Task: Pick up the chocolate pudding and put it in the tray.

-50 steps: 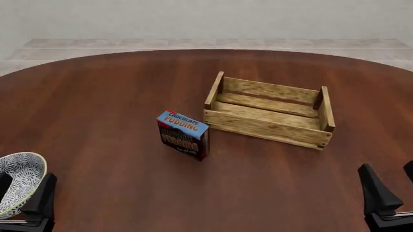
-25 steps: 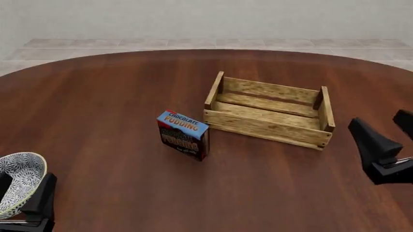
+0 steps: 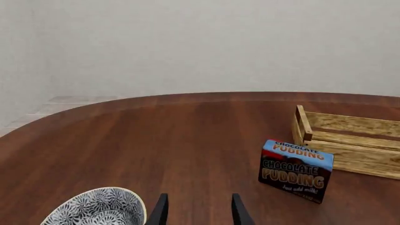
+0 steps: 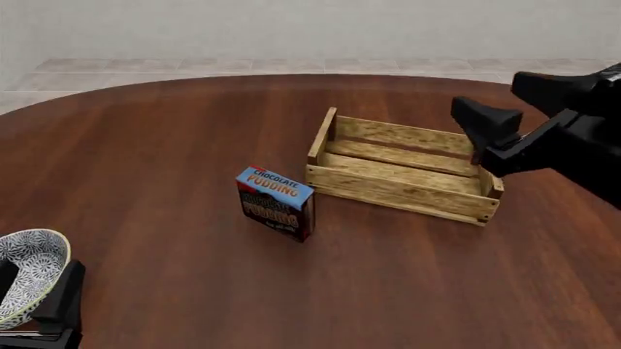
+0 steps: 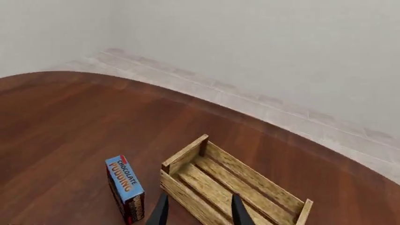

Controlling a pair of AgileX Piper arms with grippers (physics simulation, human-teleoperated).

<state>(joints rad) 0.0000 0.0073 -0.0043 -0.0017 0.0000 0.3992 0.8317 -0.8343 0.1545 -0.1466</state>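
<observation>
A: Where's the chocolate pudding (image 4: 275, 203) sitting rn?

B: Standing upright on the table (image 4: 145, 160), just beside the near-left corner of the tray (image 4: 403, 169), apart from it by a small gap. Nothing's touching it. Blue top facing up, brown front toward the arms' side.

A: Tray got anything in it?

B: No, it's sitting bare, slats showing. Same spot as a sec ago, pudding too.

A: So what's changing?

B: The right gripper (image 4: 505, 116). A sec ago it was low at the near-right edge of the front view; now it's swinging up and fwd, hanging above the tray's right end. Its wrist cam is looking down on both tray and pudding.

A: Fingers?

B: Standing apart w/ a moderate gap, holding nothing. Left gripper (image 3: 198, 211) is doing the same, fingers parted and bare, parking low at the near-left next to the white patterned bowl (image 4: 27, 273). It isn't moving.

A: Meaning for the task?

B: Prob the right arm's doing the pick. Approach only; it's got to travel left past the tray and drop to the carton. Grasp not yet begun.
</observation>
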